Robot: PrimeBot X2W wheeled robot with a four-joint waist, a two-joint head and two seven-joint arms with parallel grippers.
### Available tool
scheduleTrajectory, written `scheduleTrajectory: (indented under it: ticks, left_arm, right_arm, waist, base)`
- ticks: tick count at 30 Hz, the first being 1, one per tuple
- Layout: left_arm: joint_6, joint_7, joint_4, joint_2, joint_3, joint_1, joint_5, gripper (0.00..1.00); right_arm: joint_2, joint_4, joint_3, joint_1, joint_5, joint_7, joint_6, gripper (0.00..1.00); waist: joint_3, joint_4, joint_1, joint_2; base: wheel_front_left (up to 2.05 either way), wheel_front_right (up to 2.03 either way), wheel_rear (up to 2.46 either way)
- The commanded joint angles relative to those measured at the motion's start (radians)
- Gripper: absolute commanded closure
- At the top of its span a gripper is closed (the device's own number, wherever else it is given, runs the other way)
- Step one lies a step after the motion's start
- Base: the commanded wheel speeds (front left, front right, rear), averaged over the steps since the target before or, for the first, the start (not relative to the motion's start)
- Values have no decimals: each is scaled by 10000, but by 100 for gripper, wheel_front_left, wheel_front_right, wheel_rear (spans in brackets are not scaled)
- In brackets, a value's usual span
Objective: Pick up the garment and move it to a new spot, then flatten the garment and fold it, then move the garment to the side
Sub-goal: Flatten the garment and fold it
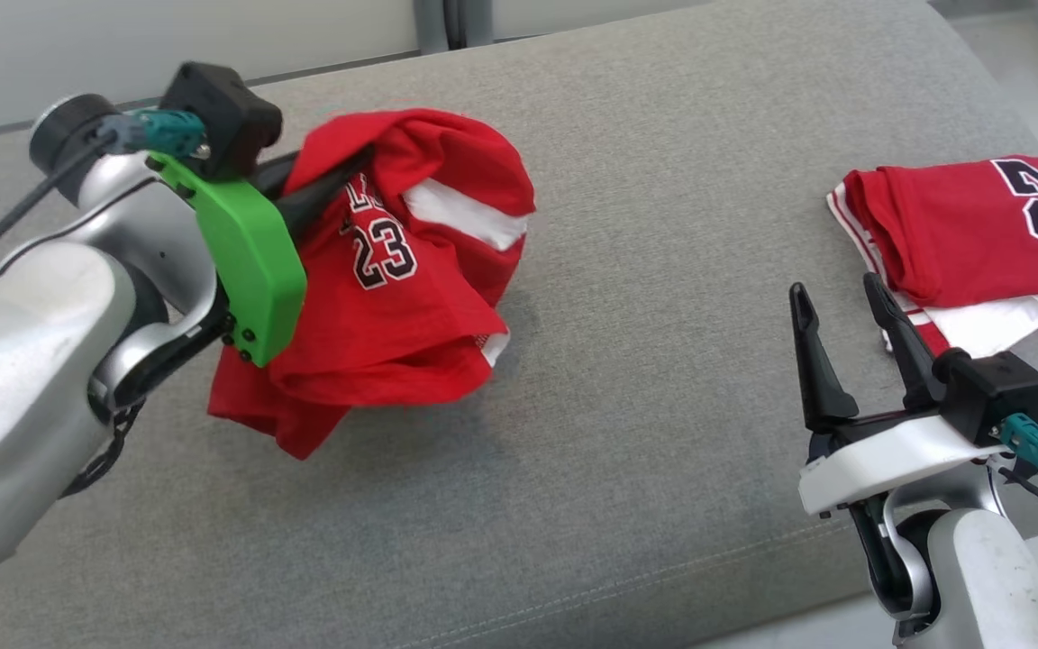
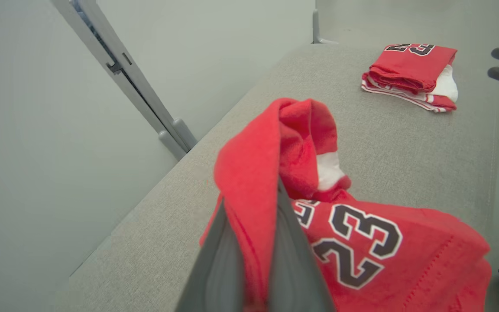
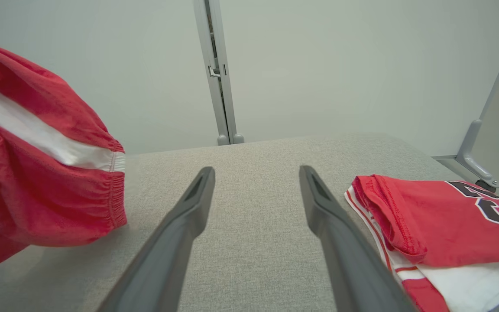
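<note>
The garment is a red jersey piece with white panels and a black "23". It hangs bunched from my left gripper, which is shut on a fold of its cloth at the left of the grey cushion. In the left wrist view the red fabric is pinched between the two dark fingers of my left gripper. Its lower folds sit close to the cushion; contact is unclear. My right gripper stands open and holds nothing at the lower right. In its wrist view the garment shows left of this gripper.
A folded pile of red and white jerseys lies at the right, just beyond the right fingers, and appears again as the folded pile and the folded pile. The grey cushion spreads between both arms. A pale wall with a grey post stands behind.
</note>
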Motion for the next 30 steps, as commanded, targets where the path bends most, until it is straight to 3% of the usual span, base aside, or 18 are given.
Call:
scheduleTrajectory:
  ticks: [1,11,20,21,22,23,30]
  left_arm:
    - [-10,-178,-113,2,-221,14,-82,100]
    - [-12,-1134,-220,-549,-1391,-985,-567,100]
    - [-12,-1489,1735,-919,-2662,-724,-896,100]
    - [-12,-1590,2041,-987,-2706,-649,-871,85]
    - [-11,-1775,2344,-1053,-2749,-635,-757,55]
    - [-11,-1825,2725,-1104,-2793,-549,-762,0]
    - [-11,-2288,4261,-1292,-2913,-249,-137,0]
  right_arm:
    - [10,-61,63,110,73,26,-5,0]
    - [67,131,509,-149,201,-93,-5,0]
    - [95,607,1129,-550,449,-380,-5,0]
    - [97,673,1173,-587,460,-404,-5,0]
    - [100,737,1209,-633,481,-432,-5,0]
    - [100,805,1251,-682,522,-477,-5,0]
    - [102,1145,1352,-734,622,-615,-5,0]
  waist:
    - [-119,-454,1,-1]
    - [280,-981,1,-1]
    - [740,-1361,1,-1]
    - [766,-1391,1,-1]
    - [783,-1414,1,-1]
    - [786,-1437,1,-1]
    - [660,-1409,1,-1]
  base:
    - [0,0,0]
    - [0,0,0]
    - [0,0,0]
    - [0,0,0]
    - [0,0,0]
    - [0,0,0]
    - [0,0,0]
